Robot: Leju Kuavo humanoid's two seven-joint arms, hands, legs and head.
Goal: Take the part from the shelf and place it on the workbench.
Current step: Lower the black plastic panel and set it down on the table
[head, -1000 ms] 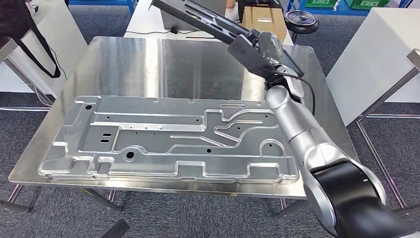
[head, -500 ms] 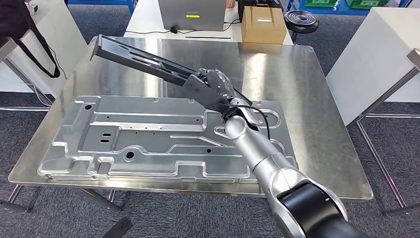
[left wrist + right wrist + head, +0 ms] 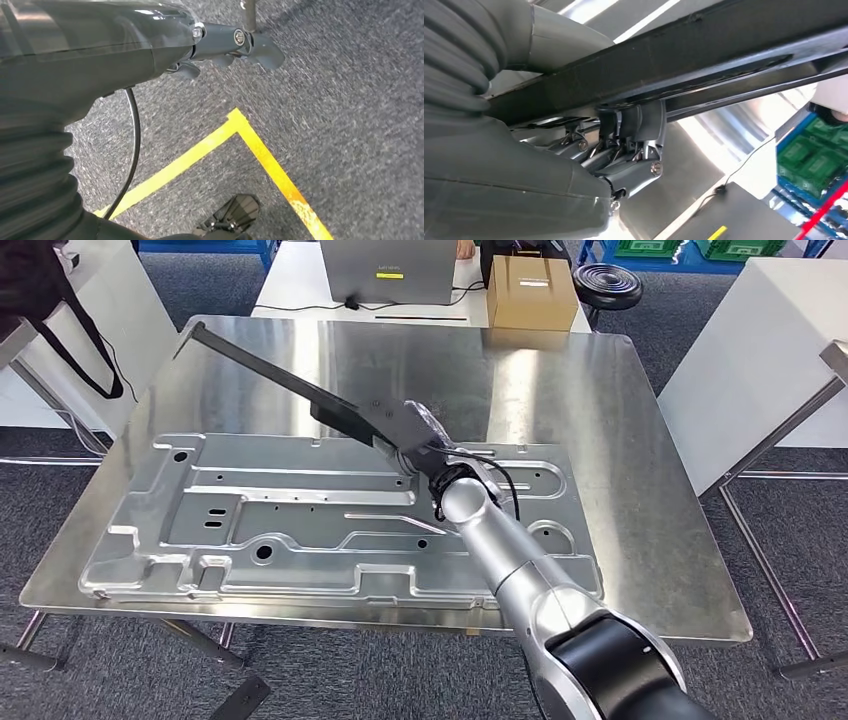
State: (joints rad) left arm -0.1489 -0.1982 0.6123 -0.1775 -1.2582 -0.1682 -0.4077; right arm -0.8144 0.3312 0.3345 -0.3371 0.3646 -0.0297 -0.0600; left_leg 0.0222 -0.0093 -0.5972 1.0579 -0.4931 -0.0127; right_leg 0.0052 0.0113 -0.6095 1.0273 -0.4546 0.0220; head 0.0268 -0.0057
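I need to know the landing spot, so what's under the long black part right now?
The workbench top and the back edge of the stamped metal panel. The robot hand gripping the black part covers the spot beneath it.

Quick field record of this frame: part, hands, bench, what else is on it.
part: long black bar, slanted over the workbench, far end toward its back left corner
right hand: grips the bar's near end
left hand: hangs over grey carpet, holds nothing
workbench: steel top
on bench: large stamped metal panel
behind bench: cardboard box, grey device

Long black part [image 3: 300, 390] slants over the workbench [image 3: 620, 490]
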